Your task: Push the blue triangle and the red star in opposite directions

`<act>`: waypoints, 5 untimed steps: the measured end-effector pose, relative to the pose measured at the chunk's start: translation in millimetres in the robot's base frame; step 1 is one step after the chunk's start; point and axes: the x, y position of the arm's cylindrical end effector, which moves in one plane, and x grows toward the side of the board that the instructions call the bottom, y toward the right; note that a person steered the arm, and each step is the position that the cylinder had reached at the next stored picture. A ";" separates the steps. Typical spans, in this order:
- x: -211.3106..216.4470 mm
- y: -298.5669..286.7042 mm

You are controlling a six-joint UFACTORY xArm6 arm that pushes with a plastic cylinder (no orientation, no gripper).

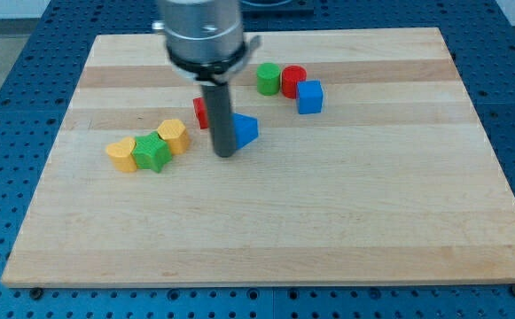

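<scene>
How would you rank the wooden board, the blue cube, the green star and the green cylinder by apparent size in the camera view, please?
1. wooden board, by far the largest.
2. green star.
3. blue cube.
4. green cylinder.
The last three look close, and the star sits nearer the view's bottom, so their order is unsure.

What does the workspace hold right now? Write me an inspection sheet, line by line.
Surface: pale wooden board, flat on a blue perforated table.
Job's things: blue triangle block touching my tip's right side; red star block partly hidden behind the rod.
Clutter: green cylinder, red cylinder, blue cube clustered at the view's top; two yellow blocks flanking a green star at the view's left.
Hand: none; my tip rests on the board.
Cables: nothing seen.
Surroundings: grey floor at the view's upper left, a red object at the right edge, a dark object at the top behind the board.
</scene>
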 end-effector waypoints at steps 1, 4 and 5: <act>-10.5 36.6; -20.9 -30.9; -38.3 -0.2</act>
